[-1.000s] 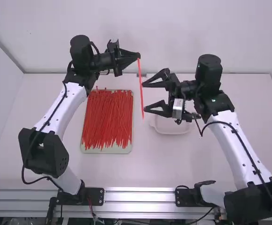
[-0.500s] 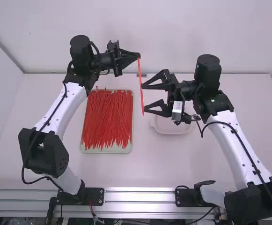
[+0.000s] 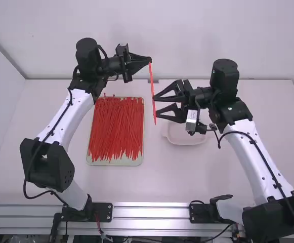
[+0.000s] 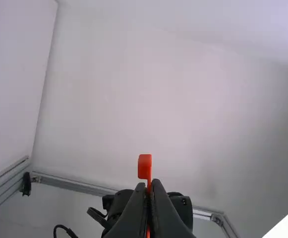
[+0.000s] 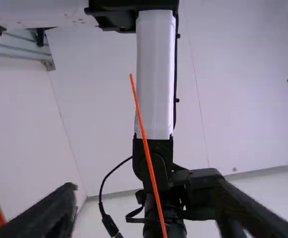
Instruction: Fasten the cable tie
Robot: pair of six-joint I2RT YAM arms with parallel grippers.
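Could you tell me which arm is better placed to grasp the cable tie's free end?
Right, probably: the right gripper is open around the lower end of the cable tie, while the left gripper is shut on its head.

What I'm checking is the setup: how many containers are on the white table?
2. A flat beige tray, piled with red plastic cable ties, lies left of the middle; a shallow clear plastic dish lies just right of it.

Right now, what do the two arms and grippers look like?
Both the left arm and the right arm have white links with black joints and thin black cables alongside. The left gripper and right gripper are black, each with two tapering fingers.
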